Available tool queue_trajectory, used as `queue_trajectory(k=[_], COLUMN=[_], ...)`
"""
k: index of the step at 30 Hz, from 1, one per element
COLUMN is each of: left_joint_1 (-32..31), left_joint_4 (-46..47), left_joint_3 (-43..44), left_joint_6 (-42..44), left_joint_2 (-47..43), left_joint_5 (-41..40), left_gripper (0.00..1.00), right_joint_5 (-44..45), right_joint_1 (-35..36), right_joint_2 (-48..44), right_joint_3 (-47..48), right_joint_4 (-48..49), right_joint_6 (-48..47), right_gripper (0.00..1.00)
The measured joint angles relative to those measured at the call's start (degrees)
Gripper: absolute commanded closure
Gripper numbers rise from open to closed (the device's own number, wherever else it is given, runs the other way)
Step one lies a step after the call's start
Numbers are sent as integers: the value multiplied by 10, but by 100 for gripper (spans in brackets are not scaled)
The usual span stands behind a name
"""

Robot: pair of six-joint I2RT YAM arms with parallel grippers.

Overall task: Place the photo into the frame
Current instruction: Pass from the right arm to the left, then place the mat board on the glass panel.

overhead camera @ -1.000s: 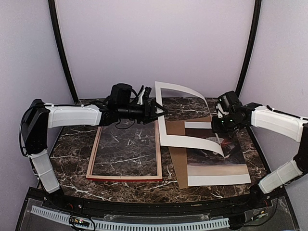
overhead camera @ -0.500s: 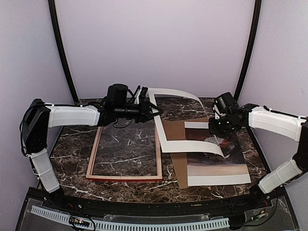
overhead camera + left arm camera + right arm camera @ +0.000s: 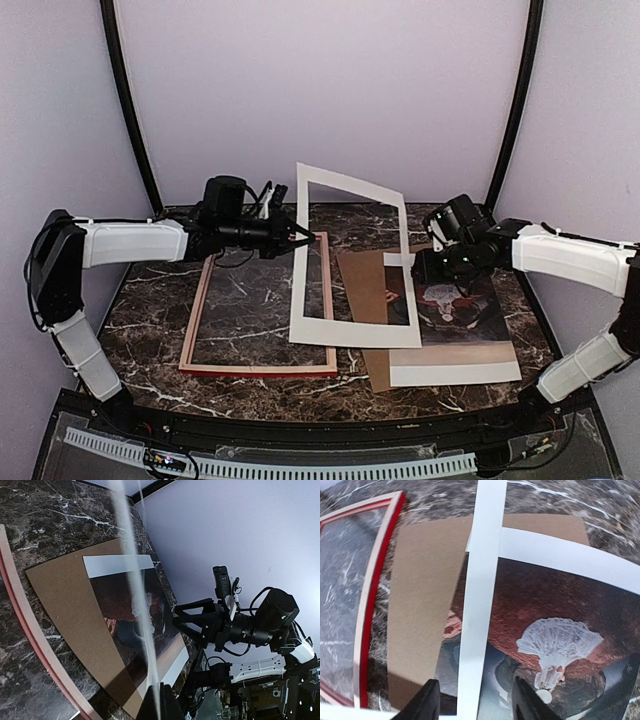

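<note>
The photo, a dark sepia print with a pale figure, lies face up on a brown board at the right; it also shows in both wrist views. Left of it the frame lies flat, its rail red in the right wrist view. A white mat with a cut-out window hangs tilted between them, its lower edge above the table. My left gripper is shut on the mat's left edge. My right gripper hovers open over the photo, the mat's strip running between its fingers untouched.
The dark marble table ends at a black front rail. Lilac walls and two black posts close in the back and sides. The mat leans over the frame's right rail and the board's left part.
The right gripper opened and let go of the mat. The left gripper closed on the mat's edge and drew it left; the curled sheet straightened into a flat tilted plane.
</note>
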Motion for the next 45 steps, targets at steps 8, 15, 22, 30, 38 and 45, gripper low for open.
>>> queue_trajectory(k=[8,15,22,30,38,45], left_joint_1=[75,184,213,227,235,237], left_joint_4=[-148,-338,-478,-547,-570,-565], left_joint_3=[-71,-103,-75,1,9,20], left_joint_6=[69,183,274,336,353,353], left_joint_2=[-143,-223,-202,-92,-45,-24], left_joint_5=[23,5,-82,-148,-179,-187], left_gripper=[100,100,100,100,100,100], right_joint_5=[-81,-101,-106,-105,-100,-100], right_joint_1=[22,22,22,22,22,22], right_joint_2=[-75,-74,-33,-12,-2,8], right_joint_3=[-12,-17,-35,-36,-44,-44], right_joint_4=[30,63,68,92,93,93], right_joint_6=[19,17,11,-4,-18,-22], right_gripper=[32,32,32,32,32,32])
